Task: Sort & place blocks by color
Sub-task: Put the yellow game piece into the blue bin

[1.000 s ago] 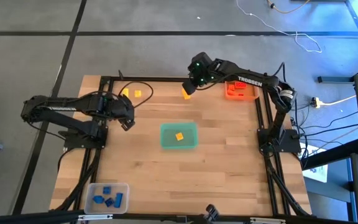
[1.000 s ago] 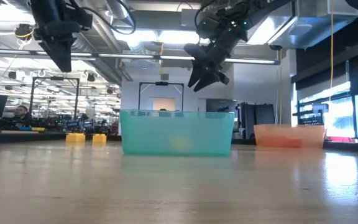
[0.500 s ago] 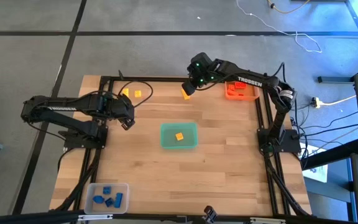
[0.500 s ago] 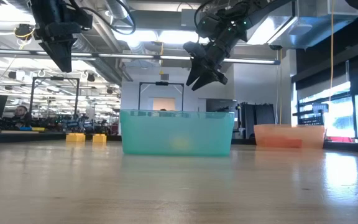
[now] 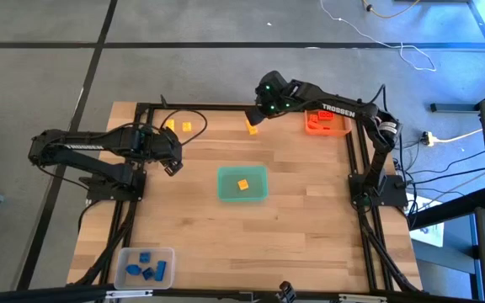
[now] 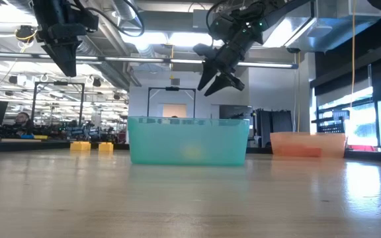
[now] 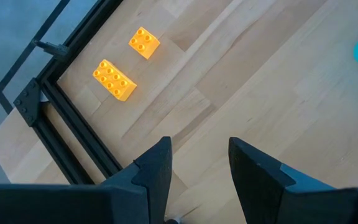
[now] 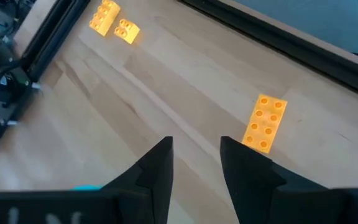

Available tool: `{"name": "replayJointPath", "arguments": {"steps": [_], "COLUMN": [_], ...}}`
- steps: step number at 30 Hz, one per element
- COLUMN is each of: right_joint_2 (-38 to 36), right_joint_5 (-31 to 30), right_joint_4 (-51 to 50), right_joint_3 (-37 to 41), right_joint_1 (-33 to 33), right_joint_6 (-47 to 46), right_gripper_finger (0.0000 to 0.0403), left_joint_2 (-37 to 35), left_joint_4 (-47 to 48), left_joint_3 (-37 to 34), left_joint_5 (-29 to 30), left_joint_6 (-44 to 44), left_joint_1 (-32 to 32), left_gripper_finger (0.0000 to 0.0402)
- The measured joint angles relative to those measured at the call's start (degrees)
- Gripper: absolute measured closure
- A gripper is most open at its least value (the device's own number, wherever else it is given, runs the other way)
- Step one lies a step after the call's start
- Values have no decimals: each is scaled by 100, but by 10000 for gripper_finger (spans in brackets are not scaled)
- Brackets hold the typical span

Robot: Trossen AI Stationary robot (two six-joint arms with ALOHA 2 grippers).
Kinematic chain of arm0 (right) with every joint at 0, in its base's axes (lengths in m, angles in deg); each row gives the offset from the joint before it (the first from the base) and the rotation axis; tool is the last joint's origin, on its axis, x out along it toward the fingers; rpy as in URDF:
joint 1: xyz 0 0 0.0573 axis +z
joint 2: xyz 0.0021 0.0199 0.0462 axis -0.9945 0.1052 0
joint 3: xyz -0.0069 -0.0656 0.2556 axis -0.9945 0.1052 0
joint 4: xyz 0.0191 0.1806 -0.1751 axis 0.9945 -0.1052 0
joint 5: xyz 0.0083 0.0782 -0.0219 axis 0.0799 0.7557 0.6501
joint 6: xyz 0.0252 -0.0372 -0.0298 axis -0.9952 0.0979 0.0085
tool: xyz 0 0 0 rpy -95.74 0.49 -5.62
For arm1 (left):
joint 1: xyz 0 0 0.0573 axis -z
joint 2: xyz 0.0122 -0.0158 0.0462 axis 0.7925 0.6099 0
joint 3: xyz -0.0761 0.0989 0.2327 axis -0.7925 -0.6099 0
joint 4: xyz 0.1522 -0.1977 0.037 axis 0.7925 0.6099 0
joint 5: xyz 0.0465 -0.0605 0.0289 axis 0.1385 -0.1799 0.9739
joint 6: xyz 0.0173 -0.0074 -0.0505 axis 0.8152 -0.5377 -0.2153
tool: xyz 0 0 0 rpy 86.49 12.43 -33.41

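The wooden counter (image 5: pixel 183 219) carries three trays. The green tray (image 5: pixel 242 184) at its middle holds one yellow block (image 5: pixel 242 184). The clear tray (image 5: pixel 145 266) at a near corner holds the blue blocks (image 5: pixel 146 268), and the orange tray (image 5: pixel 325 123) at the far right holds orange-red blocks (image 5: pixel 318 120). Blue and orange-red look sorted, though the orange tray's contents are hard to count.

Yellow is what remains, by my reading: three yellow blocks lie loose on the counter. A long one (image 8: pixel 264 123) lies near the far edge, just beside the right claw (image 8: pixel 194 165), which hangs above the counter with its jaws apart and nothing between them. Two more (image 7: pixel 124 65) lie side by side near the far left corner, ahead of the left claw (image 7: pixel 199 165), which is also raised, parted and empty.

White lettering on the right arm (image 5: pixel 337 108) reads "TROSSEN".
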Motion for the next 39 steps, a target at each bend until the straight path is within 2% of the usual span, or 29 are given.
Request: {"name": "replayJointPath", "arguments": {"steps": [12, 19, 26, 29, 36, 39], "right_joint_2": [2, 2, 2, 2, 2, 2], "right_joint_5": [-30, -747, -903, -908, -1339, -1374], "right_joint_4": [74, 86, 252, 256, 261, 259], "right_joint_3": [0, 0, 0, 0, 0, 0], "right_joint_1": [43, 312, 396, 407, 404, 400], "right_joint_6": [-167, 310, 322, 328, 746, 976], "right_gripper_finger": [270, 269, 267, 244, 122, 96], "left_joint_2": [0, 2, 0, 2, 2, 2], "left_joint_4": [-2, 0, 0, 0, 0, 0], "left_joint_3": [0, 0, 0, 0, 0, 0], "left_joint_5": [0, 0, 0, 0, 0, 0], "left_joint_6": [-2, -2, -3, -2, -3, -4], "left_joint_1": [0, 0, 0, 0, 1, 0], "left_gripper_finger": [253, 253, 253, 253, 253, 253]}}
